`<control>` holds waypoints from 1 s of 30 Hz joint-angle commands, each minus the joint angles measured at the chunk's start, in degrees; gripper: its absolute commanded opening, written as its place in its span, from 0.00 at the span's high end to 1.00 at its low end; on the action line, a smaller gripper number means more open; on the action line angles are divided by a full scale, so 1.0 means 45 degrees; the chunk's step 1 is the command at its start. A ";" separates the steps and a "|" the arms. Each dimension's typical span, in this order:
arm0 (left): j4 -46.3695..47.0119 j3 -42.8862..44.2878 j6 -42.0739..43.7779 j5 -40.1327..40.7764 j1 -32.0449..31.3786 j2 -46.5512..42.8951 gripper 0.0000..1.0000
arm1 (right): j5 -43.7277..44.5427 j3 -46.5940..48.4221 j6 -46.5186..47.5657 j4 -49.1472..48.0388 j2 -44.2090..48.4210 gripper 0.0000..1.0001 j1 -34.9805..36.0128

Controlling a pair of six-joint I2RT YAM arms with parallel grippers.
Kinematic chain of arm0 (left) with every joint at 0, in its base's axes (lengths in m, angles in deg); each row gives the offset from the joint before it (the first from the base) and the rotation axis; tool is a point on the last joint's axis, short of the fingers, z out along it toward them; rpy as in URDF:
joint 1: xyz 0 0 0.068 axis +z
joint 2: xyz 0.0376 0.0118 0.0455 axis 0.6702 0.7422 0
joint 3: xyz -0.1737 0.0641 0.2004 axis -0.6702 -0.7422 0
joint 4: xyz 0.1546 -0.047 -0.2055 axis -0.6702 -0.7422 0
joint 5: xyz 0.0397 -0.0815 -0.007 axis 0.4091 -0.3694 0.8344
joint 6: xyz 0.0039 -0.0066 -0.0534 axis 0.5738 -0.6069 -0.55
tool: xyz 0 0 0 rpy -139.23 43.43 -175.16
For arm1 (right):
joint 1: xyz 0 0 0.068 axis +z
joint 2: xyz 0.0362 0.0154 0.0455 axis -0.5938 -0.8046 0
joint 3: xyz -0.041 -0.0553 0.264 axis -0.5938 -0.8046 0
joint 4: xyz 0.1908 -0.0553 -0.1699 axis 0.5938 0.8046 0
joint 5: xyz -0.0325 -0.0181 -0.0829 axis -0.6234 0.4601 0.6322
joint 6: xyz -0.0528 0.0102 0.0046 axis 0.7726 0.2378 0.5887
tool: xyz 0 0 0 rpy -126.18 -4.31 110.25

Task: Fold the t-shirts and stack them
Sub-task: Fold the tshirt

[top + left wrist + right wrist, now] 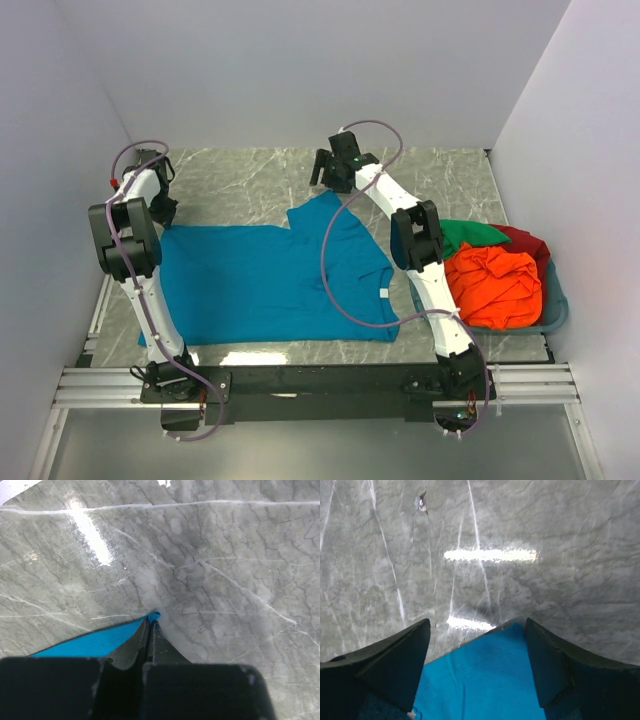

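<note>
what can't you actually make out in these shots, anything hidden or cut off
- Left wrist view: the left gripper pinches one corner of the teal shirt; its fingers and the bottom edge cut off the rest.
- Right wrist view: whether the open right gripper touches the cloth is unclear.
- Top view: the orange shirt heaped in the basket hides what lies beneath; the right arm covers the basket's left rim.

Top view: we record the left arm covering the lower left edge of the teal shirt. The green shirt and dark red shirt lie largely beneath the orange shirt. Of the basket we see only the rim. Left wrist view, lower frame: the teal shirt vanishes behind the left gripper. Right wrist view: it runs off the bottom edge.
</note>
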 commanded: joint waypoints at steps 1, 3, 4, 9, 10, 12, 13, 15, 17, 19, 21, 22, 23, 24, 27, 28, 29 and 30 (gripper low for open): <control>-0.0125 -0.0361 0.0017 -0.0740 -0.0096 -0.0134 0.99 | -0.0456 0.0088 -0.0126 0.0244 -0.0188 0.21 -0.0062; -0.0086 -0.0381 0.0037 -0.0740 -0.0115 -0.0134 0.99 | -0.0320 0.0029 -0.0049 0.0205 -0.0090 0.25 -0.0043; -0.0086 -0.0420 0.0056 -0.0740 -0.0115 -0.0172 0.99 | -0.0281 -0.0029 -0.0029 0.0166 -0.0051 0.30 -0.0062; 0.0051 -0.0537 0.0251 -0.0955 -0.0115 -0.0212 0.99 | -0.0457 0.0010 0.0439 -0.0049 -0.0012 0.55 -0.0062; 0.0032 -0.0537 0.0252 -0.0955 -0.0115 -0.0251 0.99 | -0.0437 0.0010 0.0479 -0.0049 0.0008 0.63 -0.0062; 0.0031 -0.0557 0.0252 -0.0935 -0.0096 -0.0309 0.99 | -0.0359 0.0029 0.0596 -0.0068 0.0008 0.73 -0.0062; 0.0070 -0.0576 0.0329 -0.0955 -0.0115 -0.0368 0.99 | -0.0397 0.0068 0.0674 -0.0088 -0.0012 0.76 -0.0081; 0.0110 -0.0596 0.0408 -0.0897 -0.0115 -0.0446 0.99 | -0.0378 0.0068 0.0791 -0.0069 0.0027 0.88 -0.0062; 0.0032 -0.0537 0.0447 -0.0857 -0.0096 -0.0504 0.99 | -0.0068 0.0087 0.0928 -0.0049 0.0066 1.00 -0.0062; 0.0051 -0.0557 0.0486 -0.0915 -0.0095 -0.0563 0.99 | 0.0090 0.0107 0.1219 0.0087 0.0105 1.00 -0.0082; 0.0109 -0.0615 0.0505 -0.0993 -0.0115 -0.0602 0.99 | 0.0304 0.0107 0.1357 0.0282 0.0145 1.00 -0.0081; 0.0148 -0.0693 0.0486 -0.1052 -0.0115 -0.0622 0.99 | 0.0383 0.0088 0.1474 0.0341 0.0183 1.00 -0.0101; 0.0226 -0.0751 0.0486 -0.1072 -0.0115 -0.0661 0.99 | 0.0577 0.0088 0.1553 0.0419 0.0203 1.00 -0.0101; 0.0246 -0.0791 0.0486 -0.1091 -0.0115 -0.0661 0.99 | 0.0695 0.0068 0.1611 0.0536 0.0184 0.93 -0.0062; 0.0266 -0.0869 0.0486 -0.1131 -0.0115 -0.0661 0.99 | 0.0560 0.0204 0.1593 0.0810 0.0028 0.84 -0.0198; 0.0246 -0.0869 0.0486 -0.1131 -0.0115 -0.0622 0.99 | 0.0501 0.0263 0.1515 0.0849 -0.0031 0.83 -0.0199; 0.0227 -0.0850 0.0486 -0.1092 -0.0115 -0.0622 0.99 | 0.0481 0.0360 0.1514 0.0946 -0.0089 0.83 -0.0276; 0.0207 -0.0850 0.0486 -0.1092 -0.0096 -0.0641 0.99 | 0.0404 0.0322 0.1514 0.0947 -0.0090 0.79 -0.0258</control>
